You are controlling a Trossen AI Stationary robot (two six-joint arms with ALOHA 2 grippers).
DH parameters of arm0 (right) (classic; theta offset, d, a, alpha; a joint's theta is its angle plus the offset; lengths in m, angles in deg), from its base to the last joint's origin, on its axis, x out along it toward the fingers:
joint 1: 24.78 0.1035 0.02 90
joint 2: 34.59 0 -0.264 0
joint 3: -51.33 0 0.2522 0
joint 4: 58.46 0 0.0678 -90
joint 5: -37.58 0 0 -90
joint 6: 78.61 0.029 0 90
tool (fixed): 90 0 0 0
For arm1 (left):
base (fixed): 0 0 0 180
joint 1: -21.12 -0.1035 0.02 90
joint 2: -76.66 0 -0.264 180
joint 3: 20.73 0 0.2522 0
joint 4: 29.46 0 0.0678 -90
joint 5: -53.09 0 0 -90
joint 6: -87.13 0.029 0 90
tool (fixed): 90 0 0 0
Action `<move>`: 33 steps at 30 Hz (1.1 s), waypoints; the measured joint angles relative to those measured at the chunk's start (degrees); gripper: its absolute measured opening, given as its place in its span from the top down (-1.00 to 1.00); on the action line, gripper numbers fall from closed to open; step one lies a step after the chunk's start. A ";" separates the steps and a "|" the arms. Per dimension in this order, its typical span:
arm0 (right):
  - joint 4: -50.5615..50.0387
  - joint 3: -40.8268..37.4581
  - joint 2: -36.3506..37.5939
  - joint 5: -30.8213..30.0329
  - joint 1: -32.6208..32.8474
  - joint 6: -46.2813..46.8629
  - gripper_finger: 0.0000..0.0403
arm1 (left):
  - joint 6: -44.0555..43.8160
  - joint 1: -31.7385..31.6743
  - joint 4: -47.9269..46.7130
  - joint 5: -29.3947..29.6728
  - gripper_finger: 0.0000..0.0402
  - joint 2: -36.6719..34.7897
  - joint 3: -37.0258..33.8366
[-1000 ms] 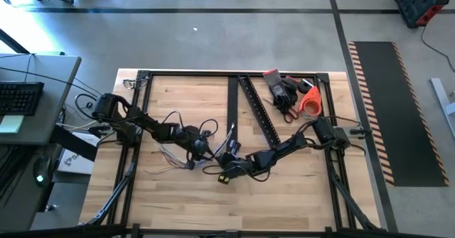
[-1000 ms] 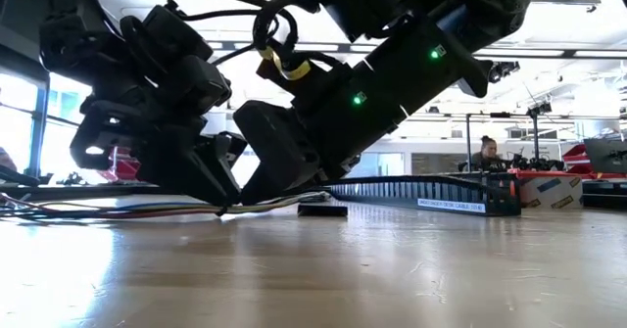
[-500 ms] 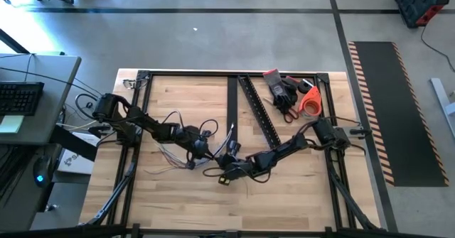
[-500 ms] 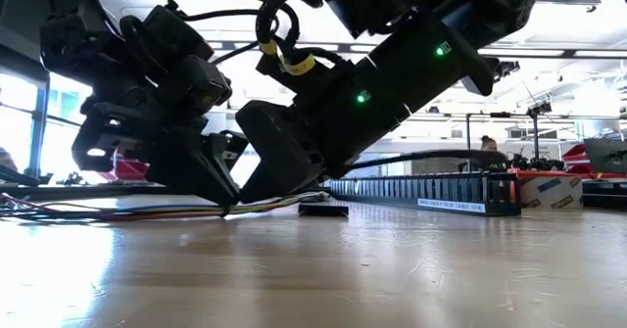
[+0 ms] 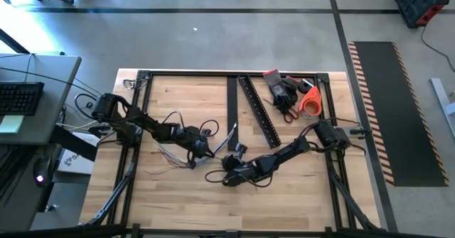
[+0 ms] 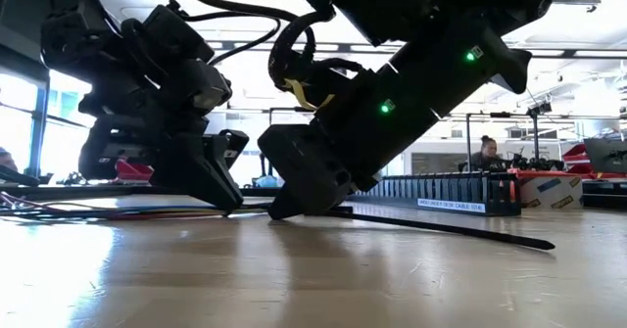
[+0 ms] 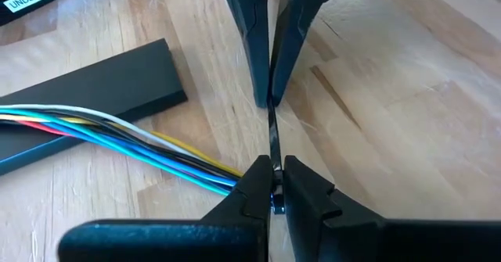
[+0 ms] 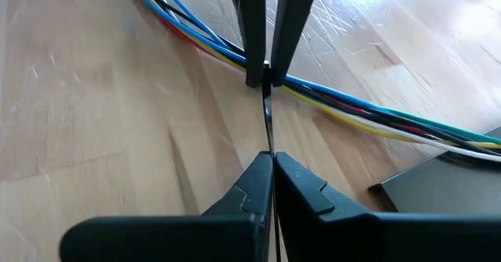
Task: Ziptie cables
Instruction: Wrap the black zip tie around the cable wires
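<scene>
The cables (image 7: 117, 133), a thin bundle of blue, white, yellow and dark wires, lie on the wooden table left of centre (image 5: 170, 156) and run up to my left gripper (image 5: 206, 154). A thin black zip tie (image 7: 272, 137) stretches from that gripper to my right gripper (image 5: 222, 165), which faces it tip to tip a short way off. Both grippers are shut on the tie, low over the table (image 6: 235, 209) (image 6: 277, 213). The tie's free tail (image 6: 460, 232) lies along the table behind the right gripper. My left gripper pinches the zip tie's end (image 8: 266, 84) between its two fingers, right where the cables (image 8: 376, 113) cross beneath them. Its fingers slant down from the table's left. Whether wires are also between the fingers I cannot tell. My right gripper pinches the zip tie's strap (image 8: 269, 145) between its two fingers, slanting down from the table's right, along the strap. The strap runs straight between the two grippers, just above the wood. Its tail trails on the table.
A long black slotted rail lies at the table's centre, toward the far edge. Black gloves (image 5: 283, 89) and an orange-handled tool (image 5: 309, 101) sit at the far right corner. A flat black bar (image 7: 94, 82) lies beside the cables. A person (image 6: 487, 154) sits far off.
My right gripper has drawn back from the left gripper toward the table's right and near edge and tipped lower, still shut. The zip tie's tail, held up in the air before, now lies flat on the table. The left gripper has stayed at the cables.
</scene>
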 joint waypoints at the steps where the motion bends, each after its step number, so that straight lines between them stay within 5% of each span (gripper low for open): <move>1: -0.02 0.00 0.00 0.00 0.00 0.22 1.00 | 0.03 0.00 0.01 0.02 0.98 0.01 0.02; 10: -2.56 0.00 1.47 0.51 -0.53 0.63 0.97 | -0.71 0.00 0.50 -0.39 0.98 0.08 -0.04; 23: 11.72 -0.02 0.16 3.80 -3.85 -2.49 0.32 | -0.89 0.00 1.19 -0.68 0.96 0.17 -0.11; 33: 13.90 -0.02 -1.46 6.20 -4.82 -2.38 0.35 | -0.87 0.00 1.32 -0.70 0.95 0.17 -0.11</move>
